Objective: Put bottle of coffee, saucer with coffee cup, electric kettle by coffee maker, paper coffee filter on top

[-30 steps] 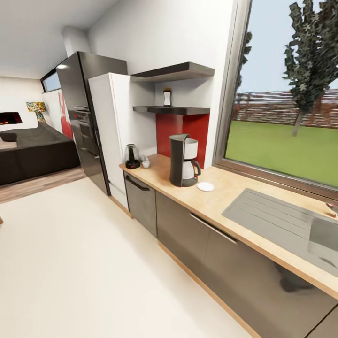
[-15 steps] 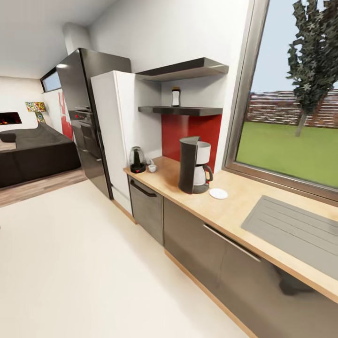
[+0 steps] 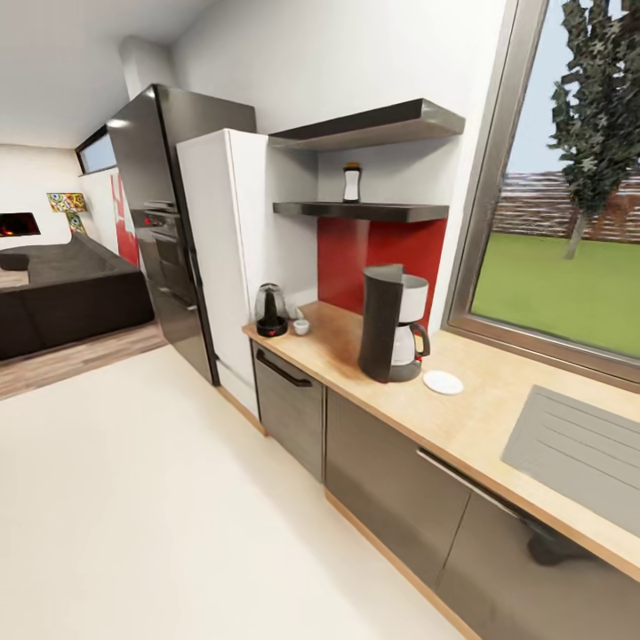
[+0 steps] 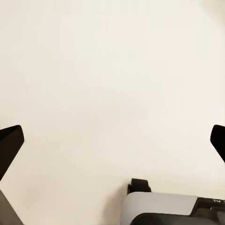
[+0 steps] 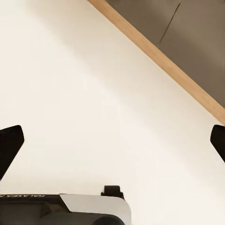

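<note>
A black coffee maker (image 3: 391, 327) with a white carafe stands on the wooden countertop (image 3: 476, 418). A white saucer (image 3: 443, 382) lies just to its right. At the counter's far left end a dark electric kettle (image 3: 270, 309) stands with a small white cup (image 3: 301, 327) beside it. The bottle of coffee (image 3: 352, 183) is upright on the lower dark shelf (image 3: 373, 212), above the red backsplash. My left gripper (image 4: 112, 140) hangs open over pale floor. My right gripper (image 5: 112, 140) is open too, over floor near the cabinet's wooden base strip (image 5: 159, 61).
Grey cabinet fronts (image 3: 391, 480) run under the counter, with a grey sink drainboard (image 3: 578, 449) at the right. A white fridge (image 3: 218, 258) and a black oven tower (image 3: 164, 222) stand left of the counter. Open pale floor (image 3: 160, 498) lies ahead, and a dark sofa (image 3: 62, 293) stands far left.
The whole head view has shifted: the counter, shelf and coffee maker now appear larger and further right, so the camera has moved closer. No object has moved on its own.
</note>
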Controlling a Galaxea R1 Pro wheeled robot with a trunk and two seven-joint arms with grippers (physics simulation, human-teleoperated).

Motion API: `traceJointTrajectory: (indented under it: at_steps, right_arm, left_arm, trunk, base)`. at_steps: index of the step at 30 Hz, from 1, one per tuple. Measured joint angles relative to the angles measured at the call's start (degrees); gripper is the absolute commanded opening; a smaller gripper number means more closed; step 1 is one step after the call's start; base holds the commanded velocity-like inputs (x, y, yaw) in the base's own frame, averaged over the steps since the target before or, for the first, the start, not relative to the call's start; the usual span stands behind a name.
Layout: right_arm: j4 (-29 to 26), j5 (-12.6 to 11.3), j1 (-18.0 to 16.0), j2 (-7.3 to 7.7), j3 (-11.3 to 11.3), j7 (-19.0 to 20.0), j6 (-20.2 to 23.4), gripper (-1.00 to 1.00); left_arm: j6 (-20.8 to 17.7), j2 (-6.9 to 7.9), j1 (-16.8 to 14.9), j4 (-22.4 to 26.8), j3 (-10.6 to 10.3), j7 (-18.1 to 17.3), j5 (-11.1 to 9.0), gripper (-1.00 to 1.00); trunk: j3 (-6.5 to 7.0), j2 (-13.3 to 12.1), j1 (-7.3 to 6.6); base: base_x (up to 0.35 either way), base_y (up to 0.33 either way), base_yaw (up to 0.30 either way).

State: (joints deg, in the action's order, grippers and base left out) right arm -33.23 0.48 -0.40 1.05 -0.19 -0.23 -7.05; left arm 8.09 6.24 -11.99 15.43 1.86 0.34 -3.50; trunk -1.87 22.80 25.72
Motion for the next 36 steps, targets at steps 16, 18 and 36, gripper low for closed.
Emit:
traceJointTrajectory:
  at_steps: [16, 18, 36]
  right_arm:
    - [0.0, 0.0, 0.0, 0.0, 0.02, 0.04, 0.0, 1.0]
    - [0.0, 0.0, 0.0, 0.0, 0.03, 0.01, 0.0, 1.0]
    - [0.0, 0.0, 0.0, 0.0, 0.03, 0.07, -0.01, 1.0]
  left_arm:
    - [0.0, 0.0, 0.0, 0.0, 0.0, 0.0, 0.0, 1.0]
    - [0.0, 0.0, 0.0, 0.0, 0.0, 0.0, 0.0, 1.0]
    - [0.0, 0.0, -0.01, -0.01, -0.01, 0.0, 0.0, 1.0]
  trunk:
    - [0.0, 0.0, 0.0]
    - [0.0, 0.0, 0.0]
    - [0.0, 0.0, 0.0]
  base:
    - [0.293, 0.222, 0.0]
    - [0.293, 0.222, 0.0]
    - [0.293, 0.222, -0.047]
